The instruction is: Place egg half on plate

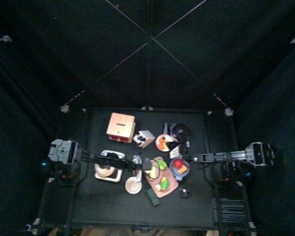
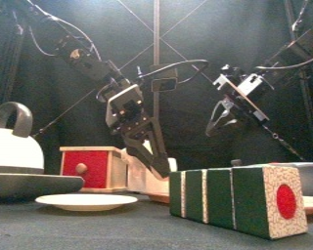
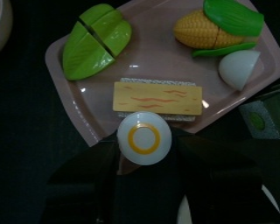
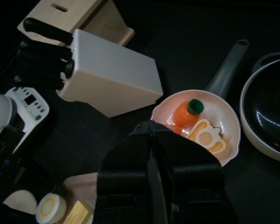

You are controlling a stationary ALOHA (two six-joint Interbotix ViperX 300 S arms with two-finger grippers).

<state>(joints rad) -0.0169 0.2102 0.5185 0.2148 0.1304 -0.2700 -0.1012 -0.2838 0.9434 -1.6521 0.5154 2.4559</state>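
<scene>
An egg half is seen in the left wrist view, right at the tips of the left gripper, with its yellow ring facing the camera. It looks as if it is pinched between the two dark jaws, which are closed in on it from both sides, so it is judged to be held. Under it lies a pink tray with a green leaf piece, a corn piece, a yellow-topped sushi piece and a white egg. The egg half is held just over the tray's near edge. A white plate is seen in the front view, low on the table near the front and off to the left arm's side (nothing is on it). The left arm is the nearer one, so the egg half likely has to be carried sideways and down to that plate. The right gripper hangs over a small pale pink pan; whether its jaws are apart cannot be told.
</scene>
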